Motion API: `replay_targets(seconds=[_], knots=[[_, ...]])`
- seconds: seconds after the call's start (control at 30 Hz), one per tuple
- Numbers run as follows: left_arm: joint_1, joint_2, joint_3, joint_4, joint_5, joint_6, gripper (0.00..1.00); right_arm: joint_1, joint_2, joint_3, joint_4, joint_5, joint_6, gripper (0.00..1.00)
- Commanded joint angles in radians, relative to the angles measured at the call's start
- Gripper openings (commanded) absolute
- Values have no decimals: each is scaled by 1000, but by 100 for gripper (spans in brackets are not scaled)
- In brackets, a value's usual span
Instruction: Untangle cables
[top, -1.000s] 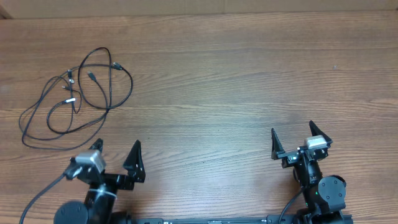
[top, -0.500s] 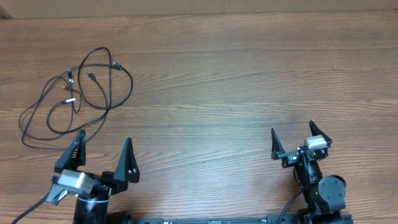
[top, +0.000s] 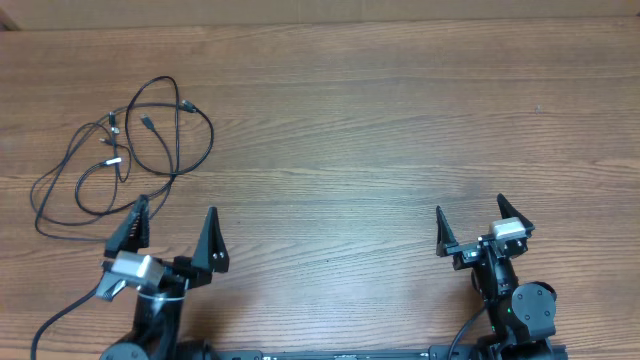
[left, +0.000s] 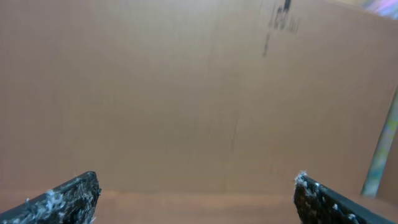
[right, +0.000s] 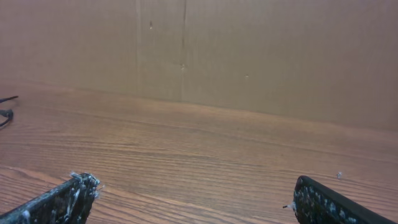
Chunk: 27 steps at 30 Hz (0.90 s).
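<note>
The cables (top: 125, 150) are thin black cords with small plug ends, lying in a tangled heap of loops at the table's far left. A bit of cord shows at the left edge of the right wrist view (right: 6, 112). My left gripper (top: 172, 222) is open and empty, just in front of the heap's near loops, its left finger high above the table. In the left wrist view its fingers (left: 196, 190) are spread wide with only the cardboard wall ahead. My right gripper (top: 470, 215) is open and empty at the front right, far from the cables; its fingers (right: 193, 190) hang over bare wood.
A wooden table (top: 380, 130) spans the view. A brown cardboard wall (right: 249, 50) stands along its far edge. Thicker black robot wiring (top: 60, 320) runs off my left arm at the front left.
My left arm swung its gripper left, then forward and slightly right, so its fingers now point toward the cardboard wall from higher up. The right arm and the cables have not moved.
</note>
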Motion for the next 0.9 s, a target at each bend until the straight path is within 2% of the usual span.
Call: replay_targets(seconds=[0.0,0.47,0.7,0.87], knots=[[1,-10,-47,8,1,19,100,3,-8,-10,2,-1,5,100],[0,-10,-273,17,1,20,100,3,-8,-10,2,-1,5,100],[1,-10,-272,-100,0,19,100,3,-8,-10,2,-1,5,100],[1,-9,-272,-102,0,19,100,2,-8,-10,2,-1,5,100]])
